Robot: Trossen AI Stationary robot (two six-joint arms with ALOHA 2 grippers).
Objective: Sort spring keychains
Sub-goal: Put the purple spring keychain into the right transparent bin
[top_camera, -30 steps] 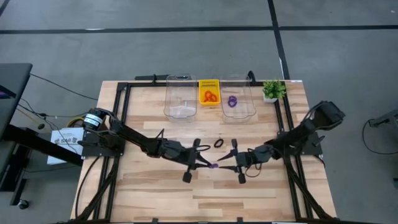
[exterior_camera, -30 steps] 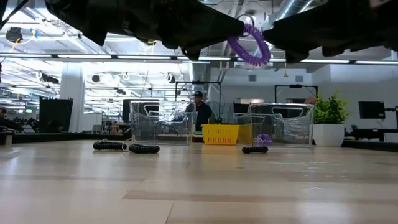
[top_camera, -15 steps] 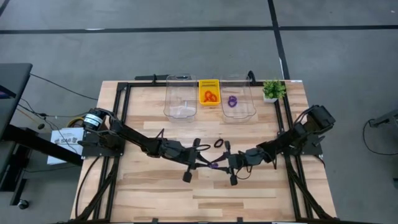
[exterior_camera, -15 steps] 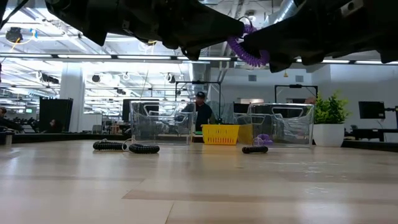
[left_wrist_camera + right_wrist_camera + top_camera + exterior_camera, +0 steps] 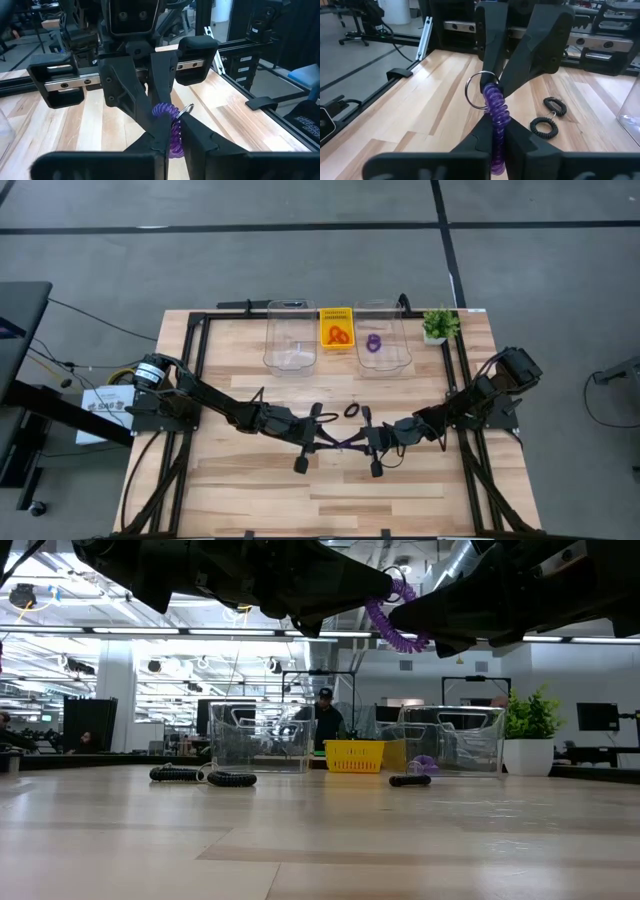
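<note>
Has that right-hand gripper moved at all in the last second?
Yes. The right gripper has moved left toward the left gripper, judged against the black keychain on the table, and shut on the purple keychain.

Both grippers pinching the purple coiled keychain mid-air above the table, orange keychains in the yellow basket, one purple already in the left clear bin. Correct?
Not quite: the high view shows the stored purple coiled keychain in the right clear plastic bin, not the left one. The rest holds: left gripper and right gripper both pinch the raised purple keychain, orange keychains in the yellow basket.
</note>
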